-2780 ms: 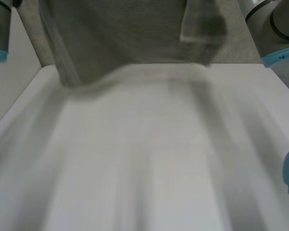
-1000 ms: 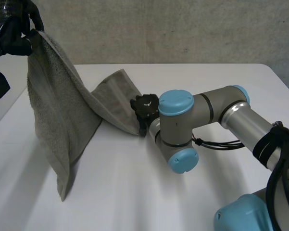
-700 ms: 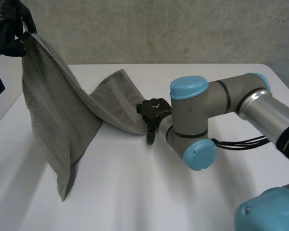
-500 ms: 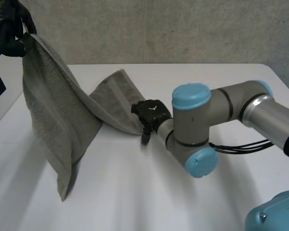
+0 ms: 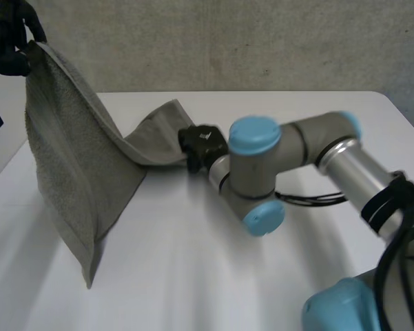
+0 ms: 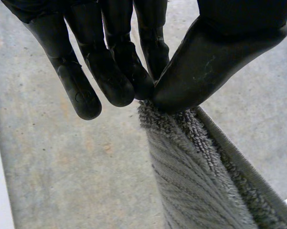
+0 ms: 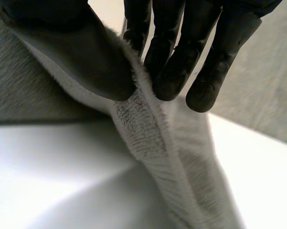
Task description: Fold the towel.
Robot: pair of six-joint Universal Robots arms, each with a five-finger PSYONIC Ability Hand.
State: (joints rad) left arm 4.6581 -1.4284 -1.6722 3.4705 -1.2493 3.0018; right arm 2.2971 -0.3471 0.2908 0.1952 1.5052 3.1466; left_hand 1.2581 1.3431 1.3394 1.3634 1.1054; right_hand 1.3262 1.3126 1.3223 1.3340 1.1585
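Observation:
A grey towel (image 5: 76, 165) hangs from my left hand (image 5: 7, 41), held high at the table's far left. In the left wrist view the fingers (image 6: 119, 71) and thumb pinch the towel's corner (image 6: 176, 124). The towel drapes down to the table and runs right to my right hand (image 5: 200, 145) near the table's middle. In the right wrist view the thumb (image 7: 81, 57) and fingers pinch the towel's edge (image 7: 138, 119) just above the white table (image 7: 52, 171). The towel's lowest corner (image 5: 88, 279) points toward the table's front.
My right arm (image 5: 289, 158) reaches across the white table (image 5: 193, 276) from the right, elbow joints low over the surface. A grey wall stands behind the table's far edge (image 5: 262, 92).
My right hand has shifted left and farther back along the towel and closed on its edge. My left hand has brought its corner lower.

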